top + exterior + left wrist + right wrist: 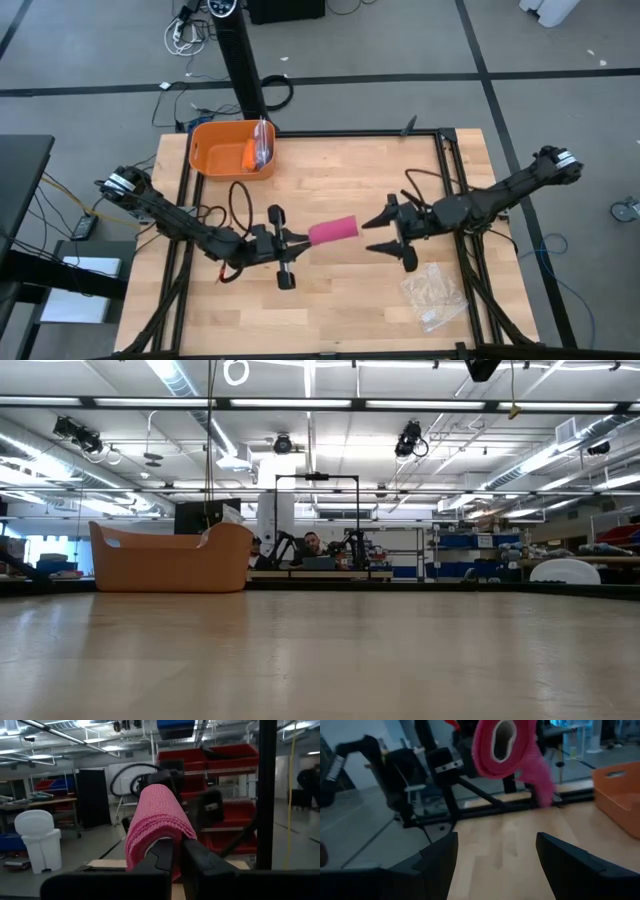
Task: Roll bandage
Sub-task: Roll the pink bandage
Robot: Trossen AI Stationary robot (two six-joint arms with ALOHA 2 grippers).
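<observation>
**Left gripper holding the rolled bandage above the table, right gripper open beside it**

The bandage (333, 231) is showing as a compact magenta-pink roll, lying roughly level above the middle of the wooden table (340, 170). The left gripper (298, 243) is clamping one end of the roll; in the left wrist view its two dark fingers (160, 855) are pressing close together on the near end of the bandage (157, 822), whose ribbed cloth is running away from the camera. The left arm is reaching in from the table's left edge.

The right gripper (378, 233) is facing the free end of the roll from the other side, near it but apart from it. Its fingers are standing spread wide, as the right wrist view shows, with bare tabletop between them and nothing gripped. In that view the bandage (504, 747) is appearing end-on, its hollow core visible, and a loose tail of cloth is hanging down from the roll on one side.

An orange tub (231, 148) is sitting at the far left part of the table, well apart from both grippers, with something orange and a clear wrapper inside. A crinkled clear plastic bag (434, 293) is lying near the table's front right corner. In the low view only the tub (170, 558) is appearing on the tabletop.
</observation>
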